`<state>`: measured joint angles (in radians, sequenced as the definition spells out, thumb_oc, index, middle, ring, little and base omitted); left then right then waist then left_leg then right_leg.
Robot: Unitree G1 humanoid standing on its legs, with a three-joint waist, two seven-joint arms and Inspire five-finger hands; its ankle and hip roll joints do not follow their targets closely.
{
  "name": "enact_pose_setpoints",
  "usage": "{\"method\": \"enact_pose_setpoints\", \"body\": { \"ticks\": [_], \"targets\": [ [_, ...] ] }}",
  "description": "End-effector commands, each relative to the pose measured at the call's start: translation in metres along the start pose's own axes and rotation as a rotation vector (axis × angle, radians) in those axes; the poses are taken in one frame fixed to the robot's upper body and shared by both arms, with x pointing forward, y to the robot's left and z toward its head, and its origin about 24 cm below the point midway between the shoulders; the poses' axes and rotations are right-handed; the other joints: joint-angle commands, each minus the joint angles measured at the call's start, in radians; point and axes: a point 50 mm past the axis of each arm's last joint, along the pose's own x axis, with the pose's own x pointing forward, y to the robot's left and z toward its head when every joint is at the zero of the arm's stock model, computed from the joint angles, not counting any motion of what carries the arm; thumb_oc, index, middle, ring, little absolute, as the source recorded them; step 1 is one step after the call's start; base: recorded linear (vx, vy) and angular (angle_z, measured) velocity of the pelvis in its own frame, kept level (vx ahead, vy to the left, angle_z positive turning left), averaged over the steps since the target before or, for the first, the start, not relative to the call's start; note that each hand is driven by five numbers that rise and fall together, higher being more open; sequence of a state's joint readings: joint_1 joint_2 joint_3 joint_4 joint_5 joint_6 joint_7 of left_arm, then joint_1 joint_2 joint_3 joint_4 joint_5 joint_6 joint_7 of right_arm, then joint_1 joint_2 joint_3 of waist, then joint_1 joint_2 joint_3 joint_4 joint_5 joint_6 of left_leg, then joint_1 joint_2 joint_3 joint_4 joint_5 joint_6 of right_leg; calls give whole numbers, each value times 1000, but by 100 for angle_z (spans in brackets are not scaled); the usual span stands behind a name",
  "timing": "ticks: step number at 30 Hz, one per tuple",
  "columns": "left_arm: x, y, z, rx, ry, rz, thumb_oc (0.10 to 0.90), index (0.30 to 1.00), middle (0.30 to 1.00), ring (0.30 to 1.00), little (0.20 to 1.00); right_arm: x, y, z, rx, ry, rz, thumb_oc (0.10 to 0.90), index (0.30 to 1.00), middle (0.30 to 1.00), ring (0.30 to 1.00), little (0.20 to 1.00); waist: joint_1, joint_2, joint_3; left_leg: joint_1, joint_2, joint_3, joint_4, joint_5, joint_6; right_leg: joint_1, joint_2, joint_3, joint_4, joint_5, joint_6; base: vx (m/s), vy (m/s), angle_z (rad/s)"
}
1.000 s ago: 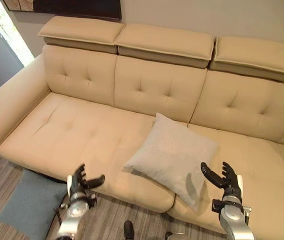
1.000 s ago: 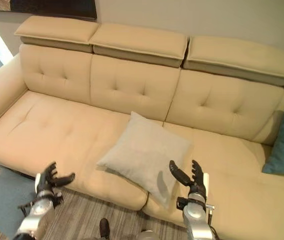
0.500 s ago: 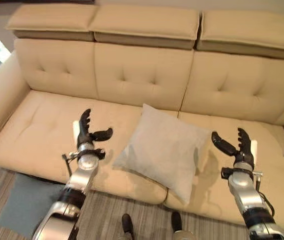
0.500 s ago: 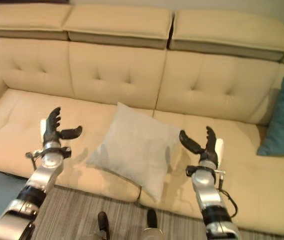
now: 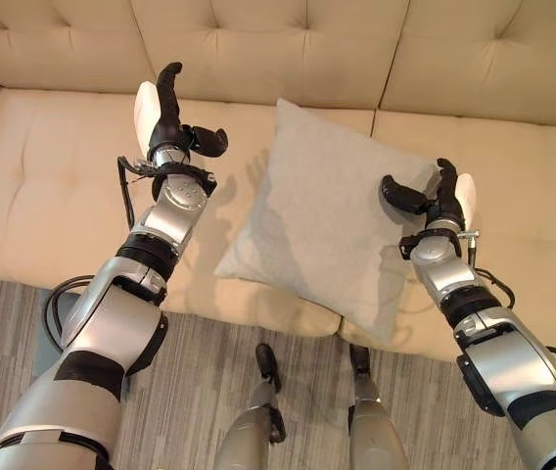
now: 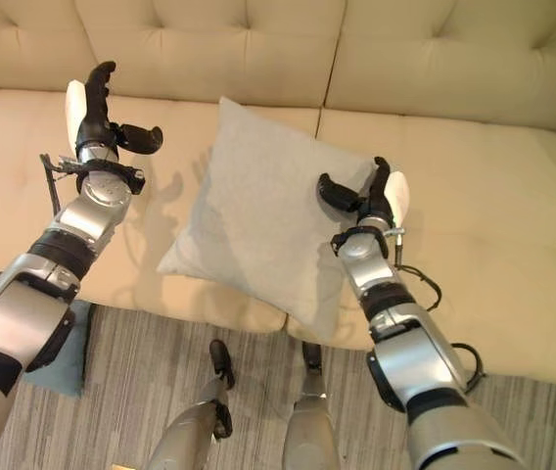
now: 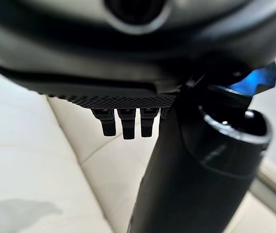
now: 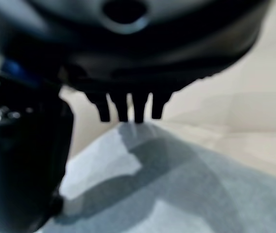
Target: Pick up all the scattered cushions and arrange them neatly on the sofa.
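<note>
1. Task object: a pale grey square fabric cushion [image 5: 332, 220] is seen lying flat on the seat of the cream tufted sofa [image 5: 53, 186], turned diamond-wise across the seam between two seat pads, with its lower corner overhanging the front edge above the grey striped floor [image 5: 219, 392].
2. Risk, one-sided contact: if the cushion is pressed from the right only, it would probably be pushed leftwards or rotated, not lifted.
3. Risk, drop: the overhanging corner is judged the weak point; a push toward the front edge could tip the cushion off the seat.
4. Risk, soft grip: a shallow pinch on fabric may slip out as the filling compresses.
5. Right hand [image 5: 433, 196]: fingers and thumb are spread wide in a C shape over the cushion's right edge. Nothing is held. In the right wrist view the fingertips [image 8: 128, 109] are seen just above grey fabric; contact cannot be confirmed.
6. Left hand [image 5: 165, 122]: raised above the bare seat, near the cushion's left edge but apart from it. Fingers are straight, thumb is splayed toward the cushion; nothing is held or touched. In the left wrist view, cream upholstery is seen past the fingers.
</note>
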<state>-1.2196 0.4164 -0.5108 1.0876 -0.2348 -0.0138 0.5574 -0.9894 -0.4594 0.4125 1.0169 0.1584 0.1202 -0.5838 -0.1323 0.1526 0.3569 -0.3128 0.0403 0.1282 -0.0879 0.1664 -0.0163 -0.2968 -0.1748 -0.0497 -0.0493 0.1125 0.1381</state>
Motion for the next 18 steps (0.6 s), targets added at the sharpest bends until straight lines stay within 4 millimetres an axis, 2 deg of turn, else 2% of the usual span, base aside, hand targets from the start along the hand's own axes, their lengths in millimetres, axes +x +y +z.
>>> {"method": "enact_pose_setpoints", "body": {
  "ticks": [1,5,8,9,10,11,12,14,16,17,18],
  "targets": [
    [20,22,48,-22,-79,105,800,900,900,900,900,13,-18,60,-140,-172,-165,800,900,900,900,900,-9,18,-12,-24,-4,-10,3,-95,-49,-92,-1,24,39,-56,9,34,-15,-41],
    [13,5,42,-56,-43,60,800,900,900,900,900,7,-19,71,-129,-240,-273,800,900,900,900,900,-28,38,-13,-13,-3,-3,3,-102,-49,-80,2,38,23,-59,11,61,8,4],
    [7,-6,33,-57,-19,30,800,900,900,900,900,-10,-7,45,-70,-234,-298,800,900,900,900,900,-53,45,-25,4,0,4,2,-113,-45,-71,4,48,18,-59,11,90,-3,-8],
    [6,-6,30,-71,-3,31,800,900,900,900,900,-21,-8,24,-70,-235,-329,800,900,900,900,900,-73,50,-28,22,1,7,3,-129,-42,-62,4,57,18,-68,12,56,3,5],
    [6,-7,30,-70,-3,30,800,900,900,900,900,-22,-8,23,-71,-234,-329,800,900,900,900,900,-71,50,-30,19,1,8,2,-124,-42,-65,4,58,17,-63,11,85,7,3],
    [6,-5,28,-65,0,35,800,900,900,900,900,-26,-9,8,-55,-206,-339,800,900,900,900,900,-79,53,-32,28,2,10,4,-134,-39,-58,4,60,17,-70,12,39,-10,-38],
    [6,-6,24,-53,9,27,800,900,900,900,900,-32,-5,-13,-23,-132,-309,800,900,900,900,900,-85,57,-33,35,2,13,4,-139,-37,-54,4,63,16,-71,12,62,-9,-55],
    [4,-8,17,-18,21,19,800,900,900,900,900,-42,1,-37,30,-50,-268,800,900,900,900,900,-93,65,-32,46,1,17,5,-147,-36,-47,3,68,14,-73,12,24,-9,-27],
    [-2,-17,11,6,32,-11,800,900,900,900,900,-51,8,-56,63,18,-222,800,900,900,900,900,-99,73,-31,53,0,19,7,-150,-35,-41,2,71,13,-74,12,7,-11,10],
    [-2,-17,11,6,32,-11,800,900,900,900,900,-51,8,-56,64,18,-222,800,900,900,900,900,-98,72,-32,50,0,20,6,-145,-35,-45,2,72,12,-70,12,0,0,0],
    [-7,-24,3,7,45,-46,800,900,900,900,900,-59,18,-66,100,59,-141,800,900,900,900,900,-102,79,-28,60,-1,22,8,-153,-35,-36,2,75,11,-75,12,5,-19,-11]
  ]
}}
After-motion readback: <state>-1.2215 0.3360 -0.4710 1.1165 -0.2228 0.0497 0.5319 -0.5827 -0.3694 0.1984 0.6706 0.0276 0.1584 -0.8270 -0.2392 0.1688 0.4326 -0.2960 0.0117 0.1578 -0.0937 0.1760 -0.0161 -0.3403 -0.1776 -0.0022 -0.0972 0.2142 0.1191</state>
